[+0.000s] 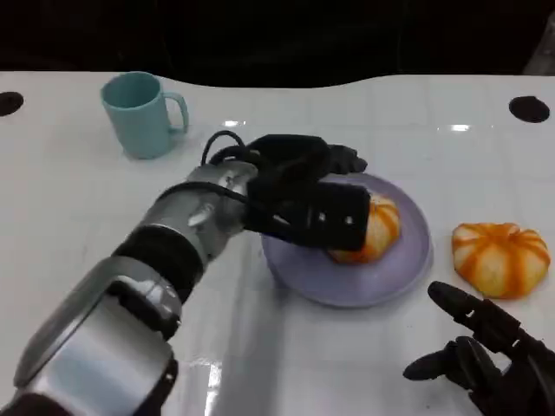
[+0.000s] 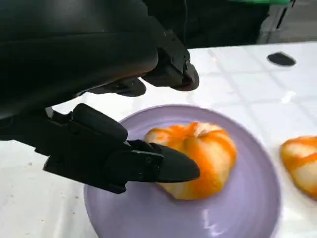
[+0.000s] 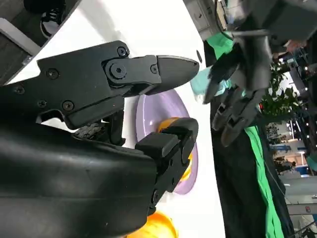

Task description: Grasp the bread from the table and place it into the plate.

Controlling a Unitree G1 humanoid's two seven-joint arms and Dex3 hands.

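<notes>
An orange-striped bread (image 1: 375,232) (image 2: 200,158) lies on the purple plate (image 1: 395,276) (image 2: 247,213), near its centre. My left hand (image 1: 303,198) (image 2: 99,99) hovers over the plate's left half with its fingers spread; one fingertip (image 2: 173,168) lies at the bread's side and the others stay above it, holding nothing. A second striped bread (image 1: 501,257) (image 2: 302,163) (image 3: 158,228) rests on the table right of the plate. My right hand (image 1: 494,360) (image 3: 99,148) sits low near the front edge, fingers apart and empty, just below that bread.
A teal mug (image 1: 143,113) stands at the back left of the white table (image 1: 78,199). Black round holes (image 1: 529,108) mark the far corners. The right wrist view also takes in the plate (image 3: 158,106) and my left hand (image 3: 237,94).
</notes>
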